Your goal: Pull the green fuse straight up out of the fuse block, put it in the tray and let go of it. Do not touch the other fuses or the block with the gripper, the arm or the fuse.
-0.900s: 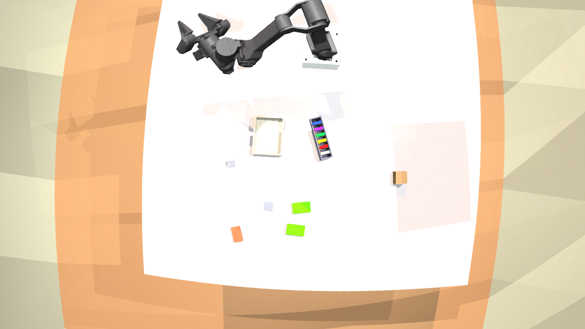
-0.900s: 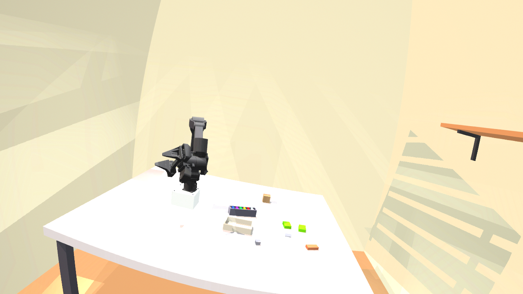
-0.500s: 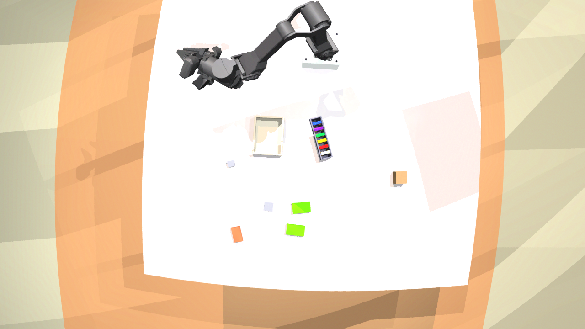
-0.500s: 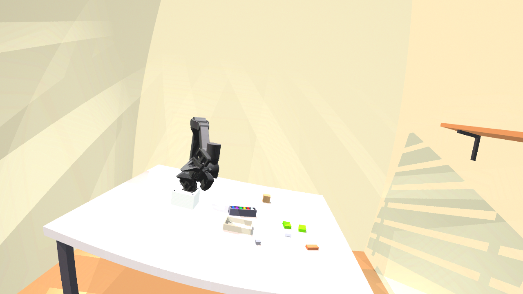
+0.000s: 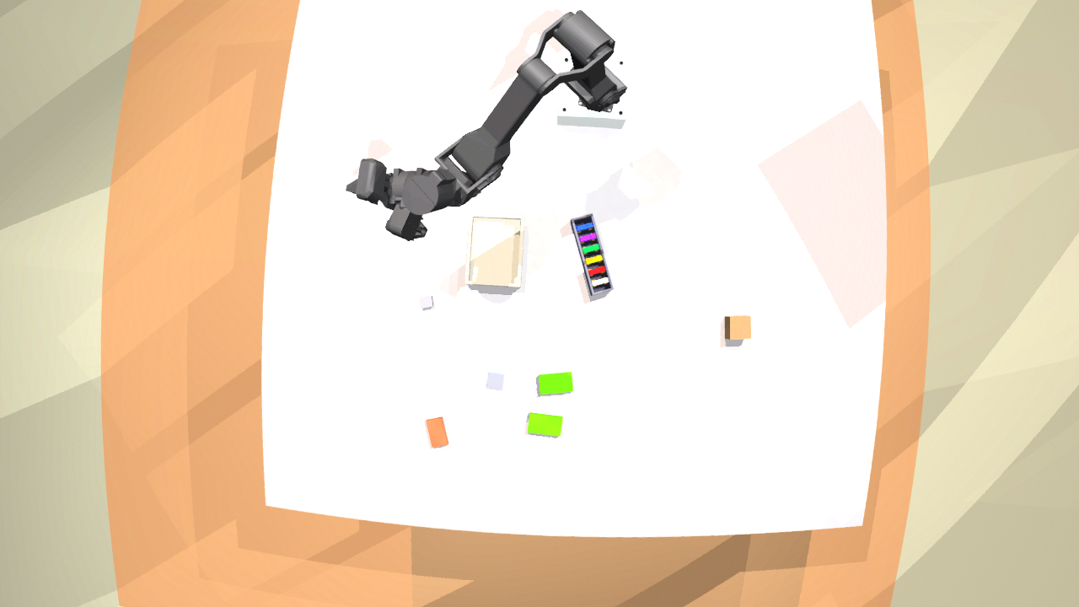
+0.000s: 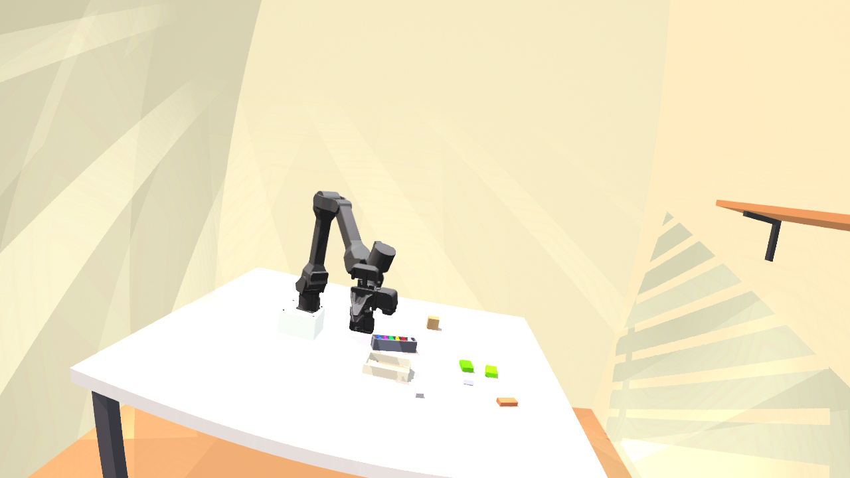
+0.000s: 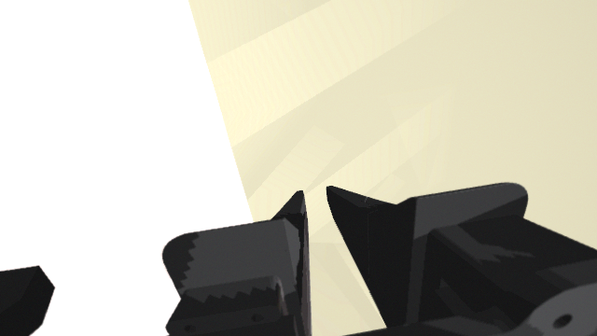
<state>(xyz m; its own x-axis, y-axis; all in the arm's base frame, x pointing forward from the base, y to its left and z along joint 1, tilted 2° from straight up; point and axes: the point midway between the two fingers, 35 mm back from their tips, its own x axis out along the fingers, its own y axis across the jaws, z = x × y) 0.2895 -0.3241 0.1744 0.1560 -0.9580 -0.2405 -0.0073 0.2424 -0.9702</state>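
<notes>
The green fuse (image 5: pixel 590 248) (image 6: pixel 390 337) stands in the dark fuse block (image 6: pixel 394 344), between the magenta and the yellow fuse. Blue, red and white fuses also stand in the row. The cream tray (image 5: pixel 522 253) (image 6: pixel 385 371) is left of the block in the top view, and no fuse shows in it. My gripper (image 7: pixel 314 194) is open a little, with a narrow empty gap between the fingertips in the wrist view. It is up and left of the tray in the top view, clear of tray and block. Its fingertips are hard to make out in the top and exterior views.
A small pale cube (image 5: pixel 426 303) and a pale flat piece (image 5: pixel 495 381) lie on the table. Two lime-green blocks (image 5: pixel 555 383) (image 5: pixel 544 425) and an orange block (image 5: pixel 437 432) lie farther forward. A tan block (image 5: pixel 739 327) (image 6: pixel 433 322) stands to the right.
</notes>
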